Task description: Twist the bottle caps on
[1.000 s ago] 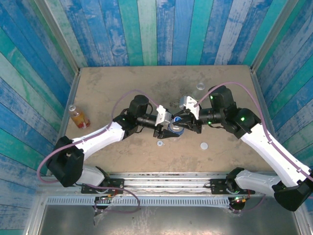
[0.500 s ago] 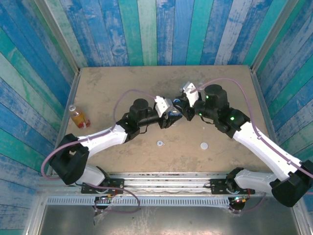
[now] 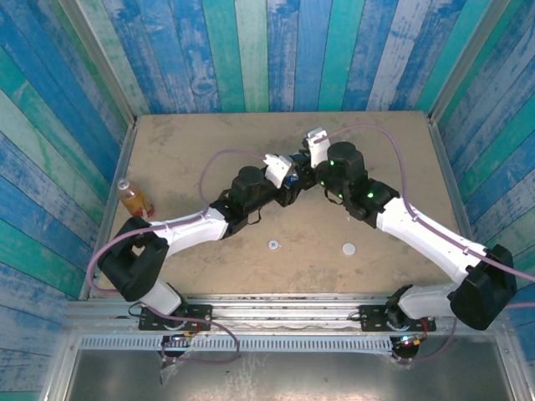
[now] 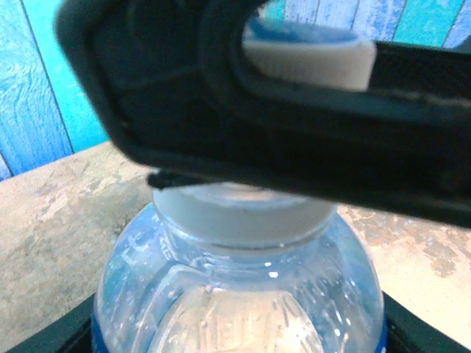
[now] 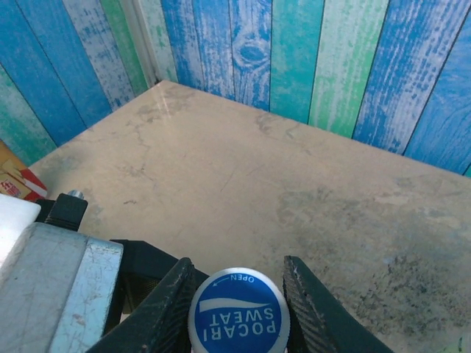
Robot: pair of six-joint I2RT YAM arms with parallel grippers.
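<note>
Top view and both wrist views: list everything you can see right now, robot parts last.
blue-label bottle: 1, clear with a blue label, mid-table between the two grippers
blue cap: 1, blue with white lettering, over that bottle's neck
orange bottle: 1, orange liquid, at the table's left edge
loose caps: 2, pale, on the table near the front, one left, one right, apart
table: 1, tan, scuffed
plank walls: blue and green, on three sides
left gripper: 1, black, shut on the blue-label bottle
right gripper: 1, black, shut on the blue cap
</note>
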